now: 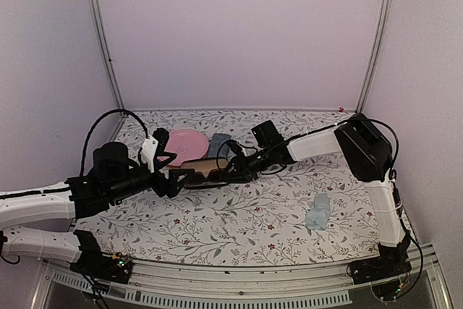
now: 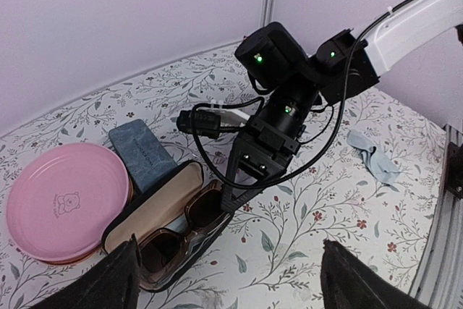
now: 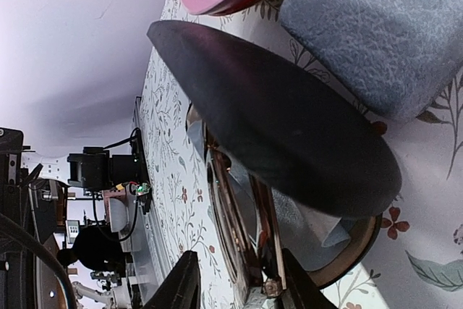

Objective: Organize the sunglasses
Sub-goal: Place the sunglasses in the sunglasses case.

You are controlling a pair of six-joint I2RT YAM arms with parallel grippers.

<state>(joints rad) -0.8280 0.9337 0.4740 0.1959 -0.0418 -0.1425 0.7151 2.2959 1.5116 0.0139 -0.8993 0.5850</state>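
Inside black case (image 2: pixel 155 211): reddish-brown sunglasses (image 2: pixel 181 233), right pincer (image 2: pixel 235 189) touching.

Both arms wore white link shells with black joints; black cables looped along them, and green lights glowed on the right wrist (image 2: pixel 278 56).

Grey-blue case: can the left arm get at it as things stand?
Probably yes. The grey-blue case lies uncovered between the pink plate and the right hand, which works at the open black case beside it.

No legible txt; pink plate (image 2: pixel 66 200) has bear emblem only.
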